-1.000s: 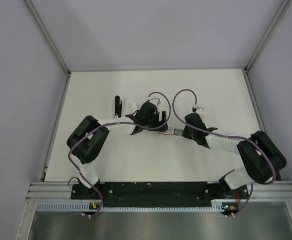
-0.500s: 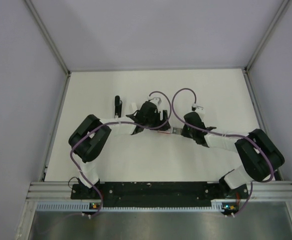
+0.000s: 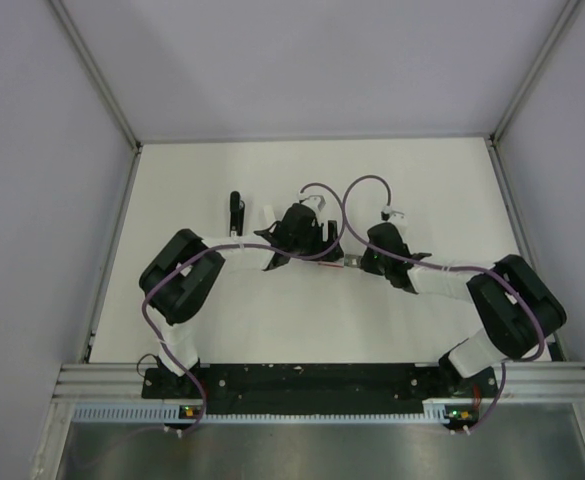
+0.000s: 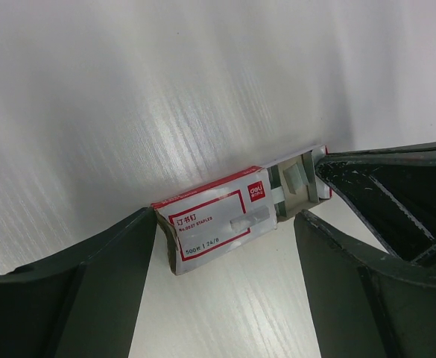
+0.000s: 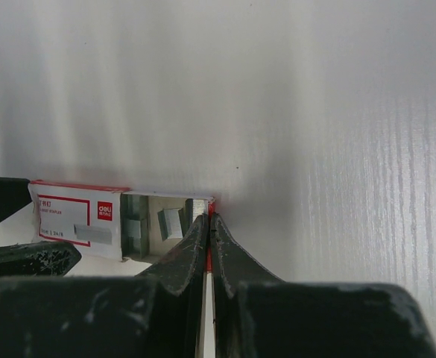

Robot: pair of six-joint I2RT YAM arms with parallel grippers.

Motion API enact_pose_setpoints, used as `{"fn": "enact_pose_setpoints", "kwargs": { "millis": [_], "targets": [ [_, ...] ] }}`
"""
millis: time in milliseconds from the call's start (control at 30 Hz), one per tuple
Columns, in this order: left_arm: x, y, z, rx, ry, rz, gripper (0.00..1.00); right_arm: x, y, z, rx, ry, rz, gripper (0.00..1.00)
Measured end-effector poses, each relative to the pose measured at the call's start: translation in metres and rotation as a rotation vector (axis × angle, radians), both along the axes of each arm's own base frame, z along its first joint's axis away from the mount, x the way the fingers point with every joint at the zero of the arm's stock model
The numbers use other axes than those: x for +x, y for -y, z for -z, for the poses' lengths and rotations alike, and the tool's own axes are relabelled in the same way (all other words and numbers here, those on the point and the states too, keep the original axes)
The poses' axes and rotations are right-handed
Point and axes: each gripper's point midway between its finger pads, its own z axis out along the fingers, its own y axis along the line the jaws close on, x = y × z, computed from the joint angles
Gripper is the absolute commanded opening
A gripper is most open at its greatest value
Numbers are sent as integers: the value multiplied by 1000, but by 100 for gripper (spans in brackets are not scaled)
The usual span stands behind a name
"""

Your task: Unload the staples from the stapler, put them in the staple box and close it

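At mid-worktop (image 3: 422,180), my right hand (image 5: 207,224) pinches the tray (image 5: 150,212) of the staple box (image 4: 203,220). My left hand (image 4: 226,218) straddles the box, but does not grip it. A jerk could spill the staples (image 5: 171,222); the stapler (image 3: 236,210) lies apart, to the left.

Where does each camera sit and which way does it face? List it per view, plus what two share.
Top external: above and behind the bases, looking down at the table; both arms show, the stapler beyond the left one.
Left wrist: on the left arm, looking past the left gripper, whose fingers flank the staple box.
Right wrist: on the right arm, looking along the right gripper, shut on the box's tray.
Shared: both wrist views show that box, from the same side.
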Motion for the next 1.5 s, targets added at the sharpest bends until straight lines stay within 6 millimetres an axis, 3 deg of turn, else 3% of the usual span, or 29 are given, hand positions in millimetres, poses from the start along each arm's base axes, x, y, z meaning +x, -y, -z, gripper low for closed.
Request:
{"fn": "enact_pose_setpoints", "kwargs": {
  "millis": [767, 867, 967, 1100, 1500],
  "targets": [
    [-7, 14, -1, -15, 2, 8, 80, 9, -34, -1, 84, -6, -68, 0],
    [-7, 15, -1, -13, 3, 6, 80, 9, -34, -1, 82, -7, -68, 1],
    [-8, 15, -1, -11, 4, 5, 80, 9, -34, -1, 78, -9, -66, 11],
    [-8, 15, 0, -11, 3, 6, 81, 7, -31, -2, 63, -18, -64, 15],
    [-15, 21, -1, -22, -9, 19, 80, 0, -13, -25, -9, 19, -40, 18]
  ]
}}
